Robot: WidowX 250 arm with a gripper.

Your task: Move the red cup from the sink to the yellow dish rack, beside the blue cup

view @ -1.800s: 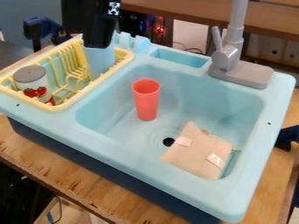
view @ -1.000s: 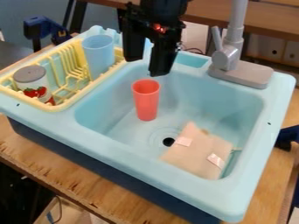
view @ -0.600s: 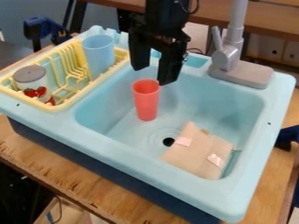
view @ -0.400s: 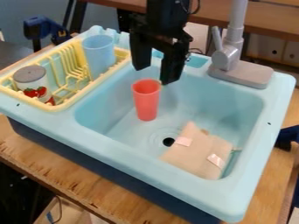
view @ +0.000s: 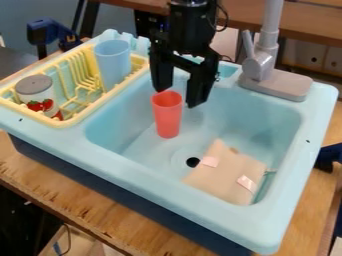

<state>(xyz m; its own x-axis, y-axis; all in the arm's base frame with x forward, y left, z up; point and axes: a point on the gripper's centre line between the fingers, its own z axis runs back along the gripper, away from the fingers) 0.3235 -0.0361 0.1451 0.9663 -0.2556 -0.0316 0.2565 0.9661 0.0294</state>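
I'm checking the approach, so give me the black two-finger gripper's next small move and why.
Probably ease the black gripper slightly lower: its jaws are open, and in view their tips reach only about the rim of the upright red plastic cup.

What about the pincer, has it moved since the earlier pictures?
Yes, the pincer went from over the yellow dish rack to over the sink, closer to the faucet.
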